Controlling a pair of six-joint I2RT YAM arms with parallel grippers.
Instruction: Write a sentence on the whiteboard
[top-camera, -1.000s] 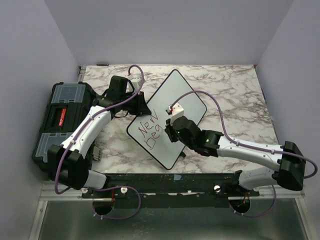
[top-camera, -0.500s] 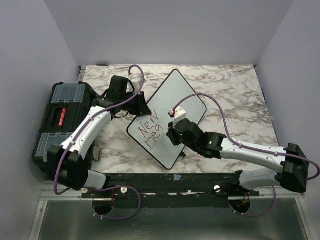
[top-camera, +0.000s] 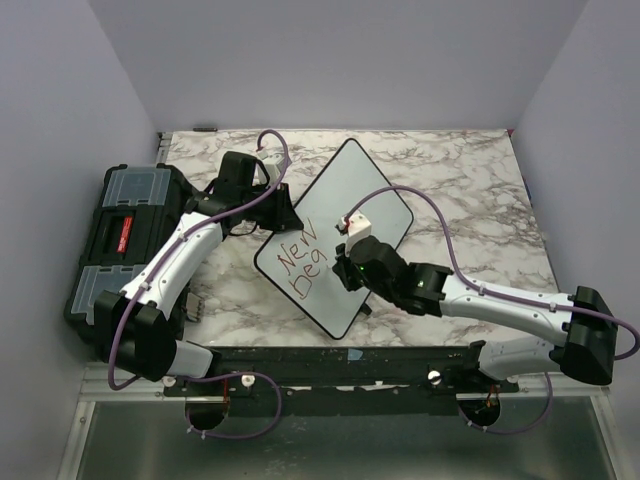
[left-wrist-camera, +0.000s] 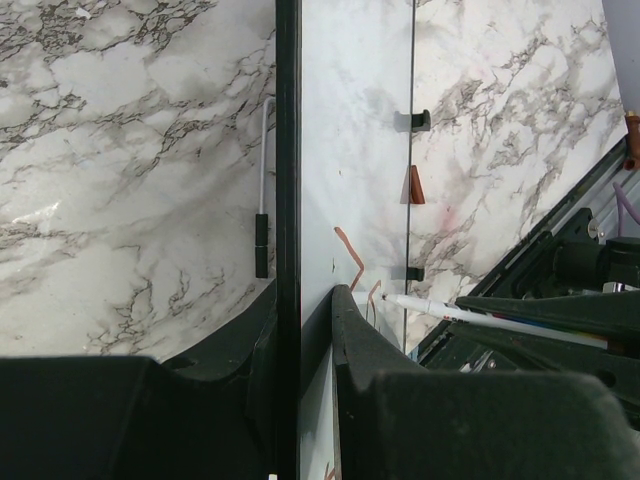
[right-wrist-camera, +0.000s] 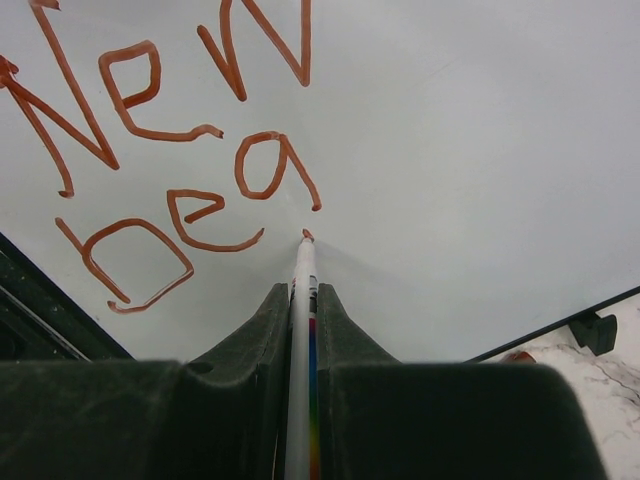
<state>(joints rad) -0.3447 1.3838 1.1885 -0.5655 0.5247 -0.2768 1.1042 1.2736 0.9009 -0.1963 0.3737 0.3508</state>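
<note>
Currently, the right gripper (right-wrist-camera: 303, 300) is clamping a marker (right-wrist-camera: 302, 262), its tip touching the whiteboard (top-camera: 372, 195) at 5 o'clock of the "g". The left gripper (left-wrist-camera: 303, 310) is pinching the board's 10 o'clock edge at the centre of the table (top-camera: 470, 190). The sentence (right-wrist-camera: 170, 135) is reading "New Beg", apparently under half done.

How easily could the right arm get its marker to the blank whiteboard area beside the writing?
Probably yes, easily: the right gripper holds the marker with its tip on the whiteboard just past the red lettering, and the surface beyond looks bare.
</note>
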